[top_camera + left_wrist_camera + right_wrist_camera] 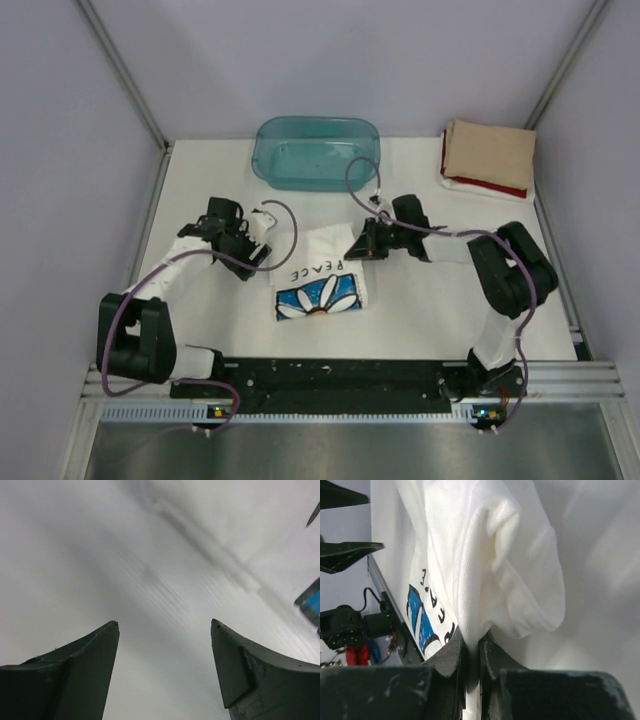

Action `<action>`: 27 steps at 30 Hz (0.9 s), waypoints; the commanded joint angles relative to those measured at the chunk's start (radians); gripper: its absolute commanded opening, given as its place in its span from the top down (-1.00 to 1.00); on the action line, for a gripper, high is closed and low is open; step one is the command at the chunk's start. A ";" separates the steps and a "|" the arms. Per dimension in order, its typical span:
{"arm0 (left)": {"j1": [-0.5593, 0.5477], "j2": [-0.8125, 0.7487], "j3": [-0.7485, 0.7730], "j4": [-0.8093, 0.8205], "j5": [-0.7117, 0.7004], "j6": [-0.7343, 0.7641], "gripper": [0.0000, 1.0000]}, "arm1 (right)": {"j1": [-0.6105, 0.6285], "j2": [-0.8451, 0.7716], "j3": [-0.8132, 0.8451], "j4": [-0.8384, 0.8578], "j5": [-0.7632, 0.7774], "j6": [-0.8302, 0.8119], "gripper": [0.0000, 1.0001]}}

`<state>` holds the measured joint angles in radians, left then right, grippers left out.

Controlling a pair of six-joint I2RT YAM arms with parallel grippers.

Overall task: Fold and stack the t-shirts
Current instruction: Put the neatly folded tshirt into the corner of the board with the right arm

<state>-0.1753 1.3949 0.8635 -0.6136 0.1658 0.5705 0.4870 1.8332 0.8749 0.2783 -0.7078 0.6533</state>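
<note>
The right gripper (471, 642) is clenched on a bunched edge of the white cotton t-shirt (470, 555). The shirt lies folded small at the middle of the white table (420, 310), its blue petal print and black "PEACE" lettering facing up. The left gripper (165, 625) hangs released just left of it, nothing between its jaws. At the far right corner, a folded tan t-shirt (490, 150) rests on a red t-shirt (495, 187).
</note>
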 commanded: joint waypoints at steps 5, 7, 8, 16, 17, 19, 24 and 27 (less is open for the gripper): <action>0.008 -0.142 0.130 -0.044 -0.069 -0.040 -0.67 | -0.260 -0.215 0.079 -0.623 0.224 -0.481 1.00; 0.008 -0.140 0.143 -0.054 -0.083 -0.040 -0.67 | -0.312 -0.244 0.098 -0.680 0.290 -0.514 1.00; 0.008 -0.139 0.147 -0.066 -0.083 -0.038 -0.68 | -0.336 -0.256 0.111 -0.698 0.329 -0.529 1.00; 0.008 -0.129 0.181 -0.112 -0.075 -0.044 -0.68 | -0.386 -0.183 0.407 -0.872 0.557 -0.734 1.00; 0.008 -0.134 0.181 -0.112 -0.071 -0.044 -0.68 | -0.393 -0.166 0.458 -0.880 0.557 -0.735 1.00; 0.008 -0.137 0.175 -0.112 -0.065 -0.049 -0.69 | -0.412 -0.118 0.551 -0.892 0.544 -0.730 1.00; 0.008 -0.120 0.169 -0.112 -0.081 -0.054 -0.70 | -0.439 0.033 0.801 -0.932 0.536 -0.684 1.00; 0.008 -0.108 0.175 -0.113 -0.081 -0.057 -0.71 | -0.442 0.125 0.950 -0.950 0.550 -0.673 1.00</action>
<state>-0.1711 1.2694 1.0031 -0.7269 0.0879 0.5293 0.0559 1.8771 1.6497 -0.6540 -0.1818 -0.0330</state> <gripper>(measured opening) 0.852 0.049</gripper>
